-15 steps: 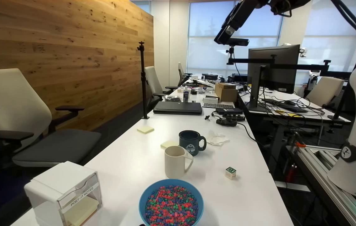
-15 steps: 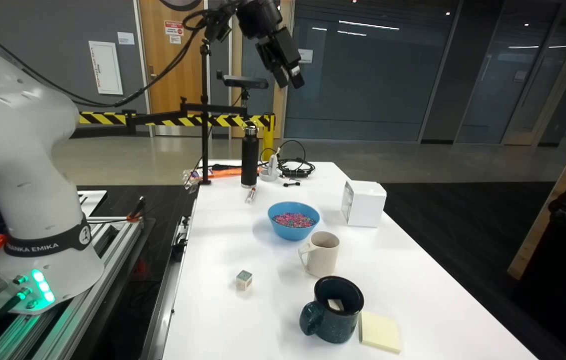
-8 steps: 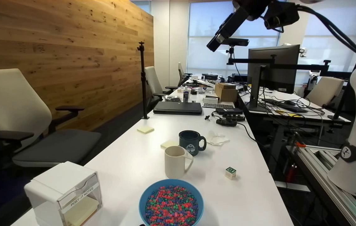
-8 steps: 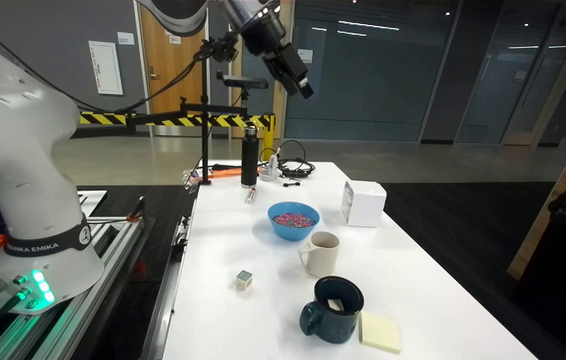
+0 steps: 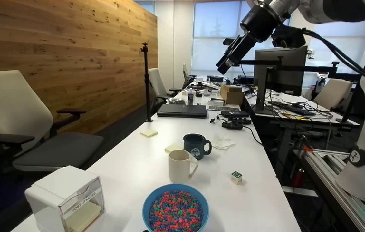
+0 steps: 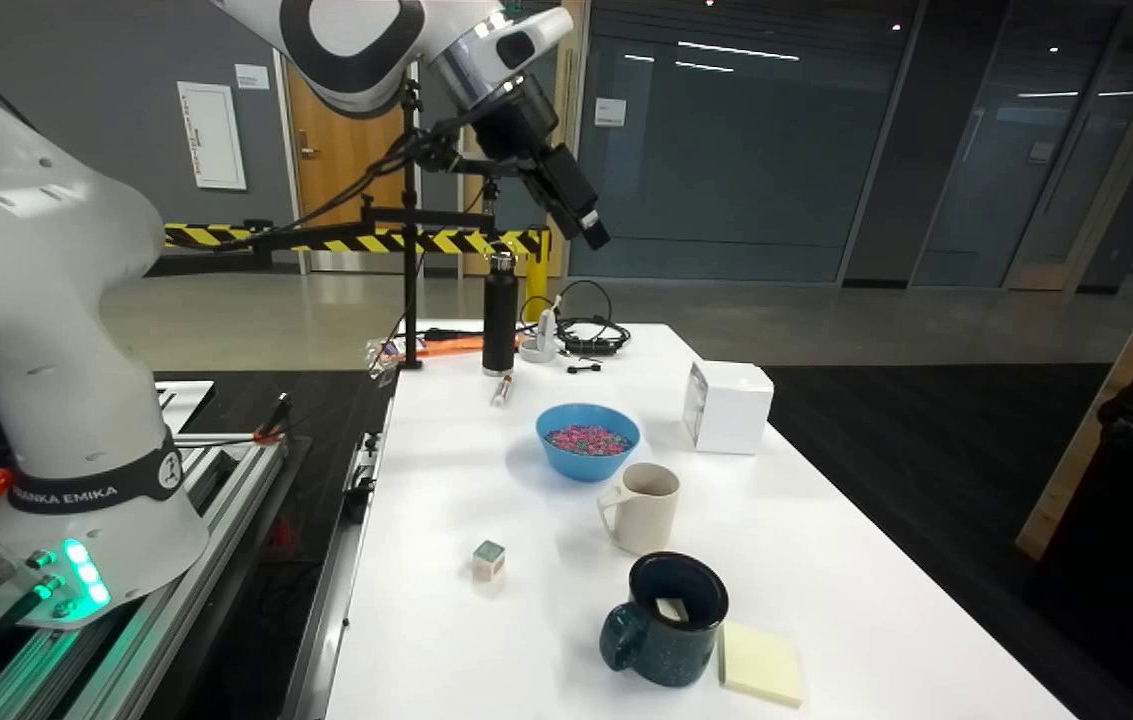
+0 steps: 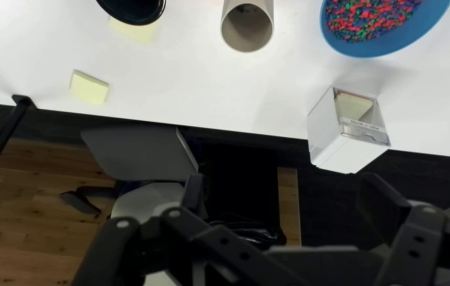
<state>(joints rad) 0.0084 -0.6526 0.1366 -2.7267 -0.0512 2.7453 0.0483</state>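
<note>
My gripper (image 7: 288, 198) is open and empty in the wrist view. It hangs tilted, high above the white table, in both exterior views (image 5: 223, 66) (image 6: 591, 232), touching nothing. On the table are a blue bowl (image 6: 586, 465) of small coloured pebbles, a cream mug (image 5: 179, 167), and a dark green mug (image 6: 666, 645) with a small pale thing inside. A small block (image 5: 236, 178) with a green top face sits alone near the robot's side; it is out of the wrist view. A white Post-it dispenser (image 7: 346, 135) stands near the far edge.
Yellow note pads (image 7: 89, 88) lie by the dark mug and table edge. A black pole (image 5: 147, 83) is fixed at the edge. A closed laptop (image 5: 182, 110), crumpled tissue (image 5: 222, 142) and black devices (image 5: 234, 124) lie beyond. A black bottle (image 6: 499, 315) and cables (image 6: 591, 335) stand opposite.
My gripper has come down toward the table, shifting first away from the robot base and then slightly back. More of the arm shows in both exterior views. The things on the table have not moved.
</note>
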